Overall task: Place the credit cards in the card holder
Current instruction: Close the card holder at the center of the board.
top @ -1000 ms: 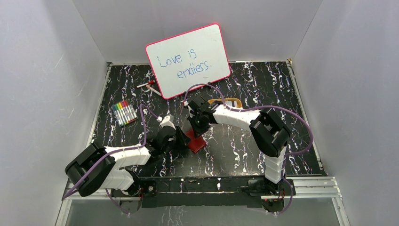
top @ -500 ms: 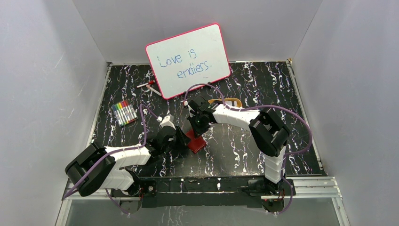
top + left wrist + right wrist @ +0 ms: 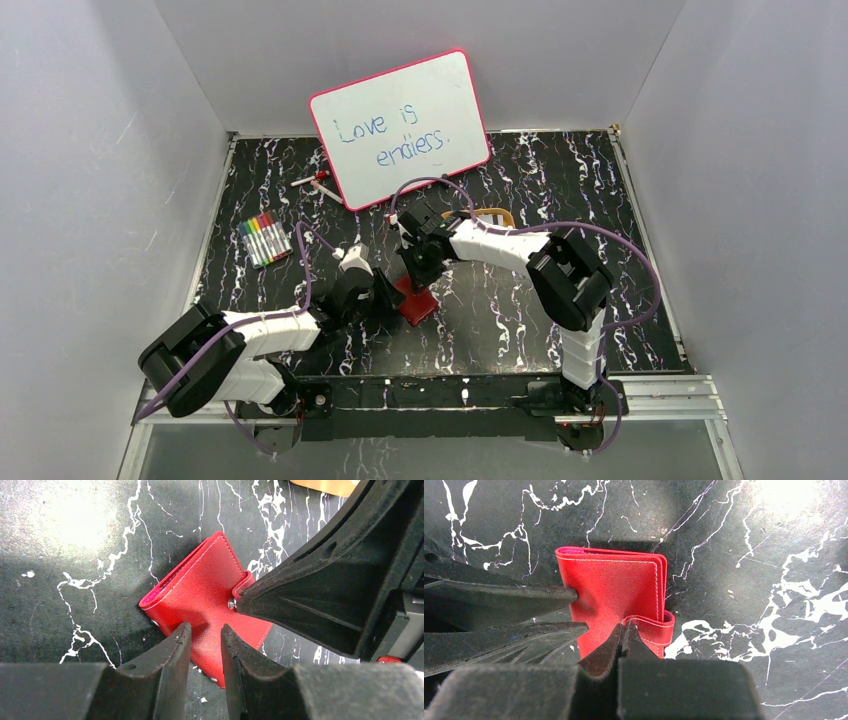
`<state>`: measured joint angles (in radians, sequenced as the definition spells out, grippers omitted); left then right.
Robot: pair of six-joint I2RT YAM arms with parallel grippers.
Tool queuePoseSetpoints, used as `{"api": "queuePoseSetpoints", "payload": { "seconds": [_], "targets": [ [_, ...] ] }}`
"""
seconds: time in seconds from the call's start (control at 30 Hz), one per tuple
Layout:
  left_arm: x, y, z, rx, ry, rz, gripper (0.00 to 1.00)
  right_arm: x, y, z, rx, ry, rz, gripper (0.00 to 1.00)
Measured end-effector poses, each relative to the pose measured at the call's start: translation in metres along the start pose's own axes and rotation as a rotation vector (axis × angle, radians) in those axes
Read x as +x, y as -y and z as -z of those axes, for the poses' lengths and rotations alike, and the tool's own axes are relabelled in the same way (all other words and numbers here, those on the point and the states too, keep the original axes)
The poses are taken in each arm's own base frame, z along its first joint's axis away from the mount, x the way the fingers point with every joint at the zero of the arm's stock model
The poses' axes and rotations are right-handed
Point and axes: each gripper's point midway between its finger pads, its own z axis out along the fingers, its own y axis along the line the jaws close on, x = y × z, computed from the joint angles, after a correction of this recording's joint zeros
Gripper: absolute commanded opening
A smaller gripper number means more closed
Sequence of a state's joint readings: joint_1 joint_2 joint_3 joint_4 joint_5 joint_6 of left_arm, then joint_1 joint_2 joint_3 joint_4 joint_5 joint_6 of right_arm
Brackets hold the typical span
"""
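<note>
The card holder (image 3: 420, 306) (image 3: 200, 587) (image 3: 614, 587) is a red folded wallet lying closed on the black marbled table, near the middle front. My right gripper (image 3: 623, 625) (image 3: 414, 280) comes down onto it from behind. Its jaws are shut on the end of the snap tab (image 3: 649, 630) (image 3: 243, 579) at the holder's edge. My left gripper (image 3: 205, 627) (image 3: 386, 296) reaches in from the left, open by a narrow gap, with both fingertips (image 3: 572, 595) resting on the holder's opposite edge. The credit cards show partly in the tray behind my right arm.
A pink-framed whiteboard (image 3: 400, 125) leans on the back wall, with a red-capped pen (image 3: 316, 181) beside it. A bundle of coloured markers (image 3: 265, 239) lies at the left. A yellow-orange tray (image 3: 492, 213) sits behind my right arm, mostly hidden.
</note>
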<state>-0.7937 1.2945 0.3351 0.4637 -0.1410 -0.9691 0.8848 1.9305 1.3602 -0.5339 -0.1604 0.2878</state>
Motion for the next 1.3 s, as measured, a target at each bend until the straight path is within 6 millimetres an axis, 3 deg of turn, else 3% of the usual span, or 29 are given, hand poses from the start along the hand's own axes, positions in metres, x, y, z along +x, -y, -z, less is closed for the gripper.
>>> {"api": "queuePoseSetpoints", "payload": {
  "seconds": [0.77,1.0,1.3],
  "targets": [
    [0.001,-0.001,0.000,-0.002,-0.001,0.000,0.23,0.002,-0.003,-0.003,0.061,-0.011,0.020,0.00],
    [0.001,-0.002,0.000,-0.004,-0.002,0.000,0.21,0.006,-0.021,-0.015,0.017,-0.033,0.022,0.00],
    [0.001,-0.003,0.000,-0.002,0.000,0.001,0.21,0.006,-0.022,-0.015,0.018,-0.031,0.014,0.00]
  ]
}}
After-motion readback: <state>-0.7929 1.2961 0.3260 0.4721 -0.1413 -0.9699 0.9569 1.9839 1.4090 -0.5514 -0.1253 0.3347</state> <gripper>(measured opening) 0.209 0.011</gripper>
